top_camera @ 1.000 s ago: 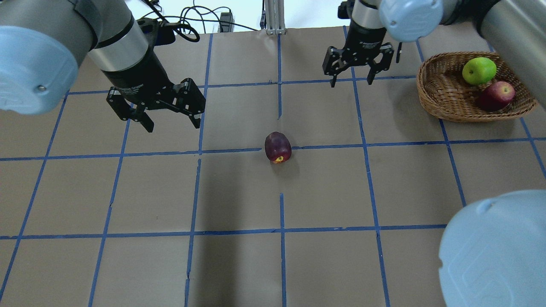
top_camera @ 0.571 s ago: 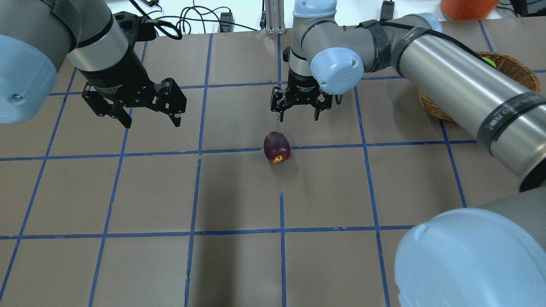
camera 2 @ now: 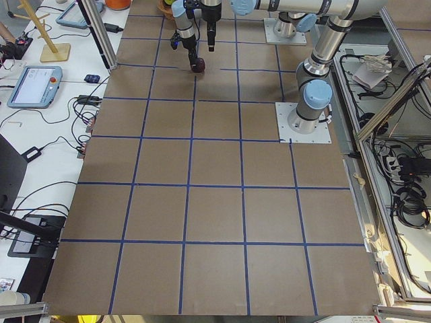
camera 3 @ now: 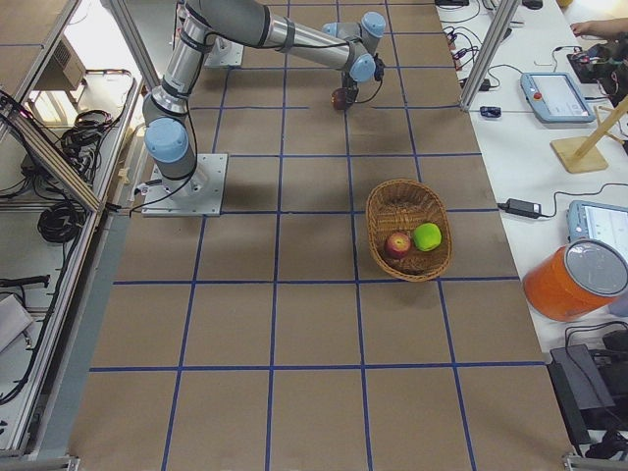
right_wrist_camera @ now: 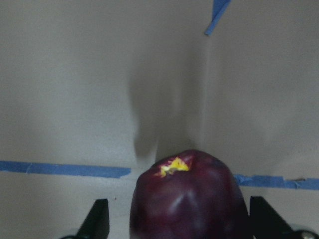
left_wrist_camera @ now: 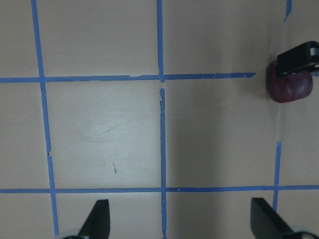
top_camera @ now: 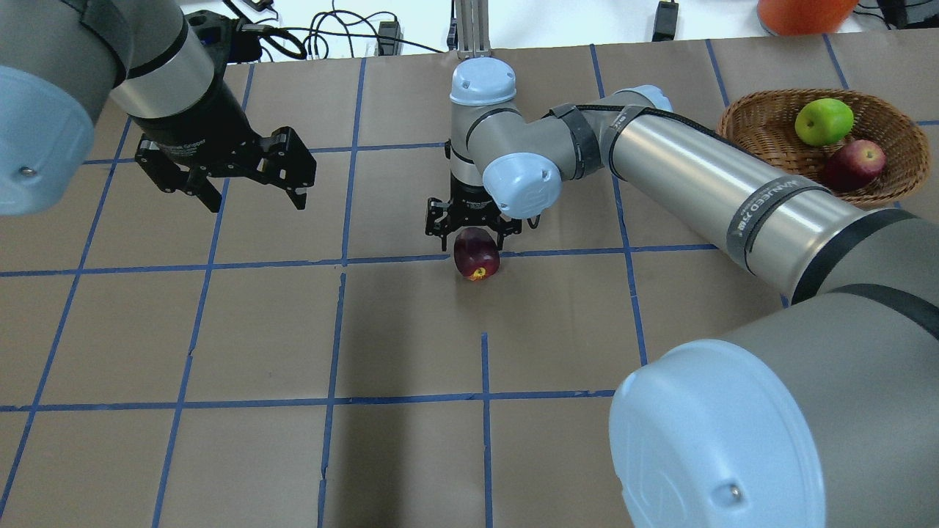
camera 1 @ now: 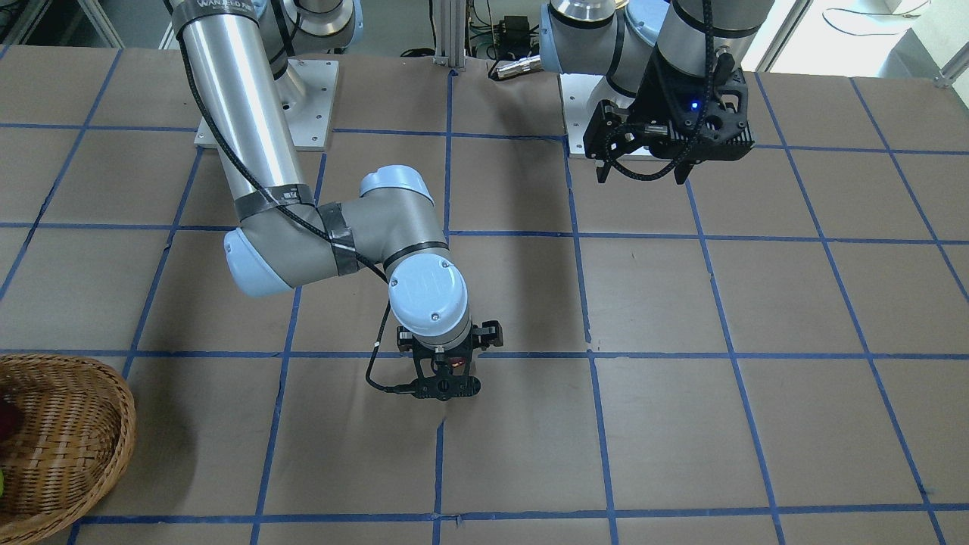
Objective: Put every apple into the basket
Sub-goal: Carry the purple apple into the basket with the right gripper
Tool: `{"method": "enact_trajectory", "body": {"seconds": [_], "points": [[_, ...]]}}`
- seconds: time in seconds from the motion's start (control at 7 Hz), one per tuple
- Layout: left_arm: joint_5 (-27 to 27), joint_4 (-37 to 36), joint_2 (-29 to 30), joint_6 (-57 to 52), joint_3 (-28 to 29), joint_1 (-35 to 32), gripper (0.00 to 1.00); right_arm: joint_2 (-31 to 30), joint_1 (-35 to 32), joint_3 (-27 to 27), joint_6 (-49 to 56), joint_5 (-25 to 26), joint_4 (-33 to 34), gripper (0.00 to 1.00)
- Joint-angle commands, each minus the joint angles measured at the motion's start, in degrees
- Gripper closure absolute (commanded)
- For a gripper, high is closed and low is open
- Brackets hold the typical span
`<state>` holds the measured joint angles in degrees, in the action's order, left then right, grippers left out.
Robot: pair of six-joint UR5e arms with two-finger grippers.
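Note:
The dark maroon apple (top_camera: pixel 477 257) with a yellow spot lies on the brown paper at the table's middle. My right gripper (top_camera: pixel 473 240) is open and low over it, one finger on each side; in the right wrist view the apple (right_wrist_camera: pixel 189 199) sits between the fingertips (right_wrist_camera: pixel 97 219). The wicker basket (top_camera: pixel 728 147) stands at the far right and holds the yellow-green apple (top_camera: pixel 824 122) and the red apple (top_camera: pixel 853 163). My left gripper (top_camera: pixel 257 202) is open and empty, raised over the table's left part. Its wrist view shows the maroon apple (left_wrist_camera: pixel 289 88) at the right edge.
Blue tape lines grid the paper. An orange container (top_camera: pixel 803 13) stands beyond the basket. Cables (top_camera: pixel 330 37) lie along the far edge. The arm base plates (camera 1: pixel 265 98) sit on the robot's side. Tablets (camera 3: pixel 556 96) and a wooden stand lie on side benches.
My right arm swung from beside the basket to the table's middle and lowered its open gripper around the maroon apple. My left gripper drifted a little left and back.

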<state>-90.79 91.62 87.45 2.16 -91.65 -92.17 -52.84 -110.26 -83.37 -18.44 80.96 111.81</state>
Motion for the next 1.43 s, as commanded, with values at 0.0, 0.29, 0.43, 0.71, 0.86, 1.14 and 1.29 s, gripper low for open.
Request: {"method": "enact_trajectory", "body": {"seconds": [0.0, 0.29, 0.43, 0.71, 0.86, 1.14, 1.29], "points": [[0.0, -0.3, 0.0, -0.05, -0.02, 0.06, 0.0, 0.37, -0.22, -0.21, -0.9, 1.82, 0.78, 0.67], [0.0, -0.57, 0.0, 0.12, 0.06, 0.06, 0.0, -3.21, 1.88, 0.4, -1.51, 4.38, 0.0, 1.0], [0.0, -0.48, -0.08, 0.03, -0.02, 0.06, 0.0, -7.24, 6.07, 0.58, -1.16, 6.04, -3.84, 1.0], [0.0, -0.48, -0.08, 0.12, -0.02, 0.14, 0.0, -14.81, 21.15, 0.5, 5.64, 9.9, -11.85, 1.0], [0.0, -0.48, -0.08, 0.21, -0.02, 0.14, 0.0, -15.36, 27.49, 0.49, 12.83, 15.23, -11.53, 1.0], [0.0, -0.48, -0.08, 0.3, 0.06, 0.23, 0.0, -14.32, 38.06, -0.12, 30.76, 16.87, -8.56, 1.0], [0.0, -0.48, -0.08, 0.3, -0.02, 0.32, 0.0, -11.35, 39.76, -0.12, 33.44, 16.95, -3.66, 1.0]]}}
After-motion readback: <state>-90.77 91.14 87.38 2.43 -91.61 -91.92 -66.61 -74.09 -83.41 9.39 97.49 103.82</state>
